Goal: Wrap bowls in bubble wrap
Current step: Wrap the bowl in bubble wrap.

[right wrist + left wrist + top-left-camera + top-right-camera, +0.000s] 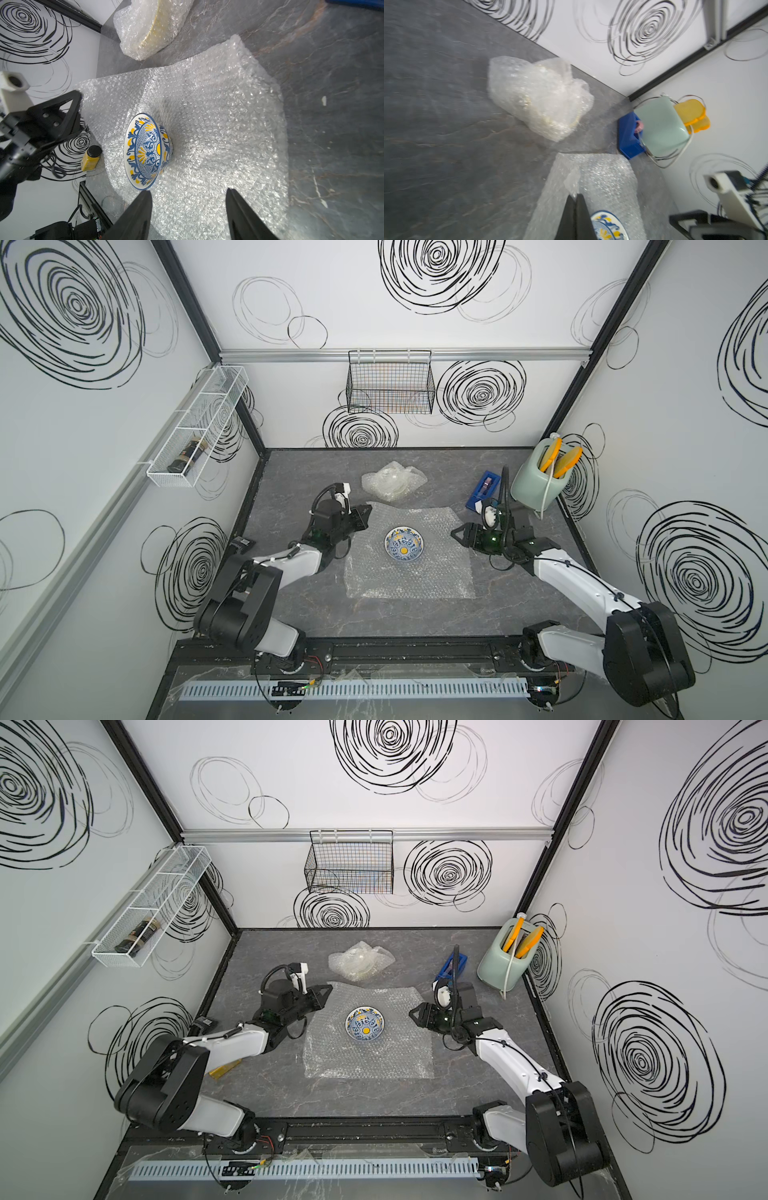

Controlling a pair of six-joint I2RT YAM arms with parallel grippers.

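Left claw [574, 197] pinches corner of bubble wrap [604, 182] under bowl [608, 227].

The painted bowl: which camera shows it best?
The right wrist view: the bowl is close and whole, pattern clear. Both top views show it small, from above. The left wrist view catches only part, at the picture's edge.

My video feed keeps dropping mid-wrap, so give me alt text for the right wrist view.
A blue-and-yellow patterned bowl sits on a spread bubble wrap sheet just ahead of the open right gripper. The left gripper is shut on a corner of the sheet, and a second bowl, already wrapped, lies on the table beyond.
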